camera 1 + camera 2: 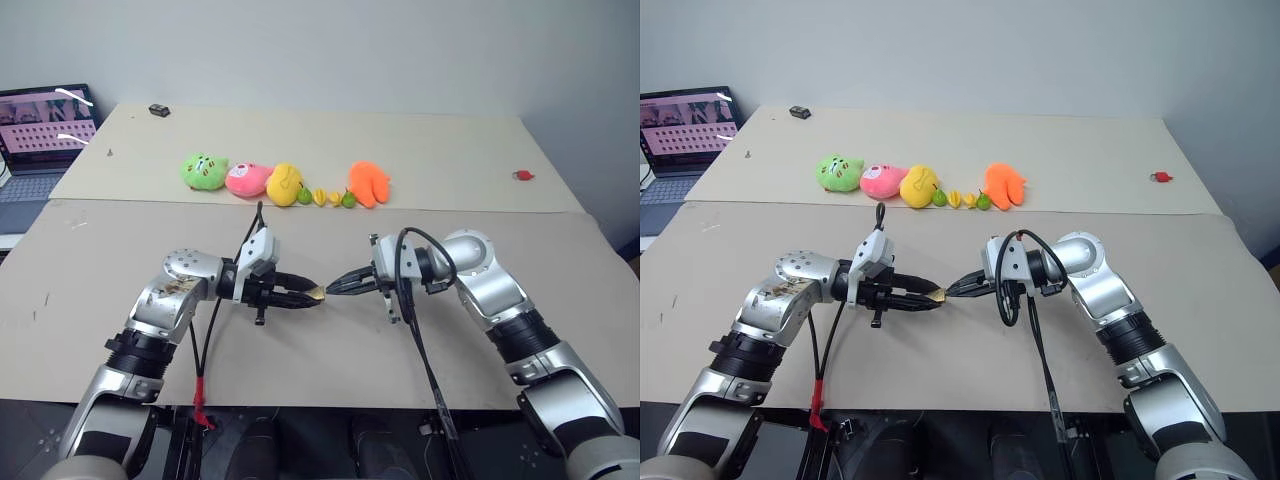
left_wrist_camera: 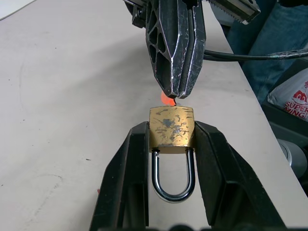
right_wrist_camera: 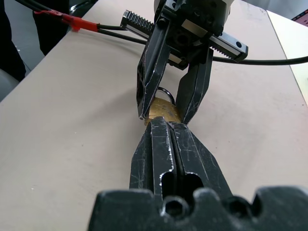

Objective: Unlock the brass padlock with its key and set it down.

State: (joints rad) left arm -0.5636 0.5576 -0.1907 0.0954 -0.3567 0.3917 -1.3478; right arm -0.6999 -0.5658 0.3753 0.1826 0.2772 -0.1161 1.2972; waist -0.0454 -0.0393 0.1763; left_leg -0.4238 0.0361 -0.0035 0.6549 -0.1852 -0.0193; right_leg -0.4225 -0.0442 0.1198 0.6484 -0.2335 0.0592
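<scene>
Two beige tables (image 1: 120, 290) butted front to back, grey wall behind. Laptop (image 1: 40, 140) off far left corner. Plush toy row (image 1: 285, 184) along far table's near edge; small red object (image 1: 522, 175) near its right edge. Left gripper (image 2: 171, 144) clamps brass padlock (image 2: 172, 126) above near table's middle, shackle open, seen in left wrist view. Right gripper (image 2: 174, 94) pinched tight, tips at padlock; key hidden.
</scene>
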